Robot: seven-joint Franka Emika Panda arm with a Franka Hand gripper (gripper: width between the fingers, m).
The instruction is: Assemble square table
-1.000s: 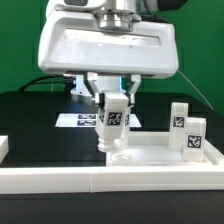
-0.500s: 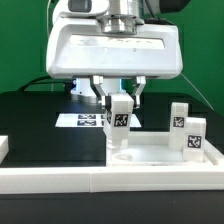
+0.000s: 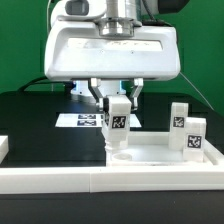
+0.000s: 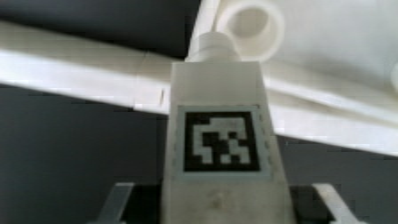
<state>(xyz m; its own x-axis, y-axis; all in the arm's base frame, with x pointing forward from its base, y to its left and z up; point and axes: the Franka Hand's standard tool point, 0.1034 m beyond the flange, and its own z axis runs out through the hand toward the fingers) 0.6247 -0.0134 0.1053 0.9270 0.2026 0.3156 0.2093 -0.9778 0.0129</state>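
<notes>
Tool: the tool (image 3: 118, 103) hangs over the middle of the surface with its two fingers pressed against the sides of a white tagged leg (image 3: 118, 124), so it is closed around that leg and carries it upright.
Leg: its tag faces the exterior camera; its lower end sits just above, or perhaps already touching, the table top (image 3: 160, 152). I cannot tell which.
Socket: the wrist view shows the leg (image 4: 221, 130) a little to the left of a round hole (image 4: 251, 28) in the white top, the leg's tip close to its rim.
Table top: the square white tray lies at the near edge of the surface, toward the exterior view's right, against the long white rail (image 3: 60, 180).
Other legs: two more tagged legs (image 3: 186, 127) stand on the top's far right part.
Marker board: the marker board (image 3: 82, 120) lies flat behind the tool.
Surface: black surface (image 3: 35, 125), otherwise bare here.
Risk: I judge the leg may meet the hole off-centre or tilted; pushing down then could jam it, slip it in the fingers, or shove the top along the rail.
</notes>
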